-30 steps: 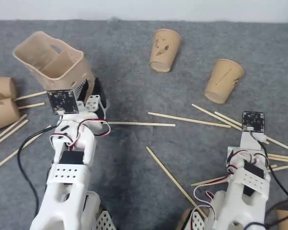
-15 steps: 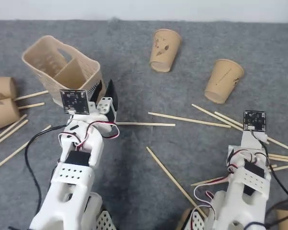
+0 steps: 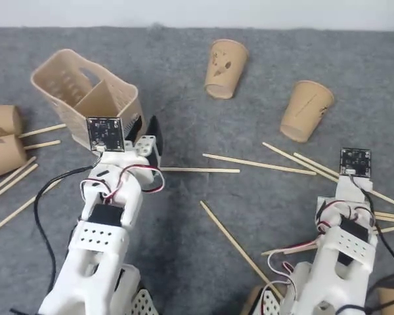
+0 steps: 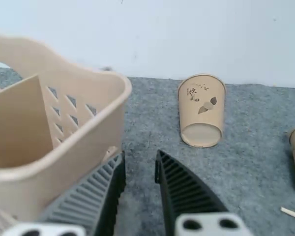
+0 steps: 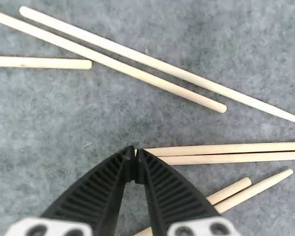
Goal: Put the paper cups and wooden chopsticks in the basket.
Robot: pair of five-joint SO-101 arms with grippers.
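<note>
Across grey felt covering the desk, under a pale wall, finding a tan plastic basket (image 3: 85,98) standing upright near the far left corner, divided inside. Spotting two paper cups lying on their sides toward the far edge, one cup (image 3: 225,67) about mid-desk, another cup (image 3: 305,110) nearer the right, plus more cups (image 3: 0,141) lying at the left edge. Noting wooden chopsticks (image 3: 256,163) lying scattered, singly and in pairs, across the middle and both sides.

Hovering just beside the basket's outer wall with the left gripper (image 4: 140,162), fingers parted narrowly, gripping nothing. Sitting low over the felt toward the right edge with the right gripper (image 5: 135,150), fingers pressed together and empty, tips meeting the end of a chopstick pair (image 5: 221,147).

Judging the cups as very light and thin-walled, likely buckling under a hard squeeze, so favouring a gentle pinch across the rim. Judging the chopsticks as stiff, slim and prone to rolling on felt, so favouring a firm grip across mid-shaft for balance.
</note>
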